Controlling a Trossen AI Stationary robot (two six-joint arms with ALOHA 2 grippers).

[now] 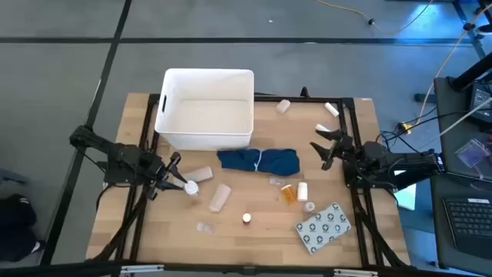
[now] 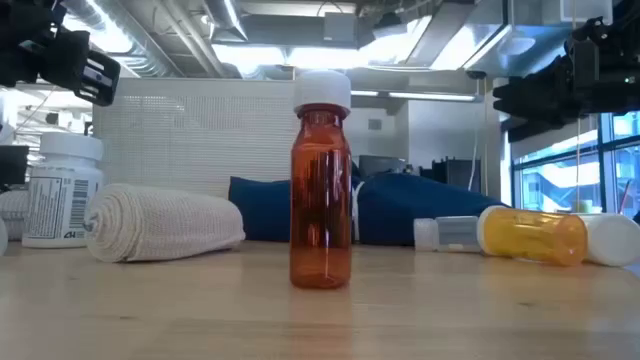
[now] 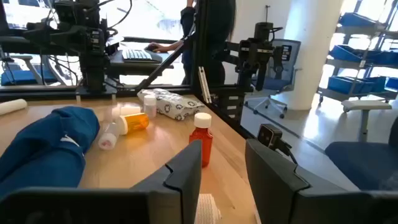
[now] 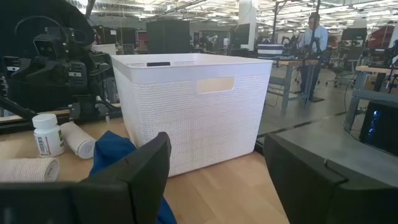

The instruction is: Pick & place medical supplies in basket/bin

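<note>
Supplies lie scattered over the wooden table [image 1: 254,231] in front of the white tub [image 1: 206,109], a tall rectangular bin with slot handles that stands at the far side, left of centre. Just before it a dark blue cloth [image 1: 259,161] lies rolled into a bundle, tied round the middle with a white band. Nearer the front are two white gauze rolls [image 1: 220,196], one beside the other on the left; a white-capped pill jar [image 1: 191,187] with a printed label; a small amber bottle [image 2: 321,186] standing upright with a white cap; an orange pill bottle [image 1: 287,192] lying on its side next to a small white vial [image 1: 302,190]; and a flat grey dotted blister pack [image 1: 324,228] at the front right. A clear vial [image 1: 205,227] sits at the front left, and a few more small white pieces rest near the far right corner. The left gripper [image 1: 175,175] hangs at the left of the table, its fingers [image 3: 186,171] partly apart, well above the white-capped jar; they neither grip it nor touch it, and its own camera shows the amber bottle ahead and a bit of gauze between them. The right gripper [image 1: 326,148] hovers over the right side, beyond the cloth's right end, its fingers [image 4: 144,163] spread wide and holding nothing, pointed toward the tub. The cloth lies between that gripper and the tub's near wall. In the room beyond the table a person stands by a desk.
</note>
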